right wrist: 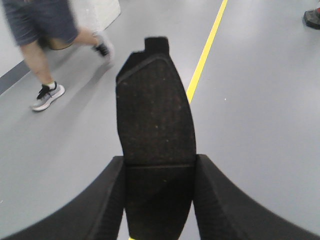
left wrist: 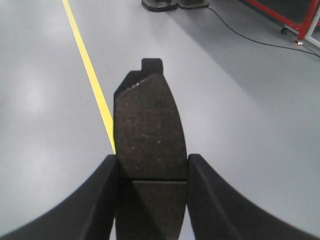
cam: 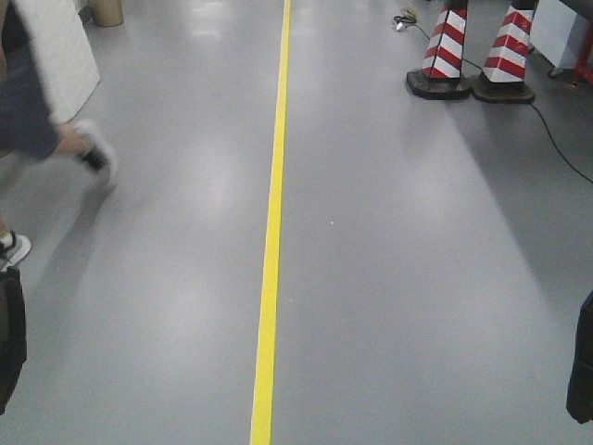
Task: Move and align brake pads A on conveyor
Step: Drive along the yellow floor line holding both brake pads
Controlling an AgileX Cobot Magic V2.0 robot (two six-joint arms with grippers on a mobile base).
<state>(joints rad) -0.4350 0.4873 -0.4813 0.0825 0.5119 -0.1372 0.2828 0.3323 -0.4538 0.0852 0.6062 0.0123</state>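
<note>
My left gripper (left wrist: 152,167) is shut on a dark grey-brown brake pad (left wrist: 148,125). The pad sticks out forward above the grey floor, its centre groove at the fingertips and an end tab at the far tip. My right gripper (right wrist: 159,167) is shut on a second brake pad (right wrist: 156,117), held the same way. In the front view only dark edges of the two held pads show at the lower corners. The conveyor and the other pads are out of view.
A yellow floor line (cam: 273,222) runs straight ahead over the grey floor. Two red-and-white striped posts (cam: 477,51) with a cable stand at the far right. A person (cam: 37,102) walks at the left, also in the right wrist view (right wrist: 47,35). A red frame (left wrist: 290,20) stands far right.
</note>
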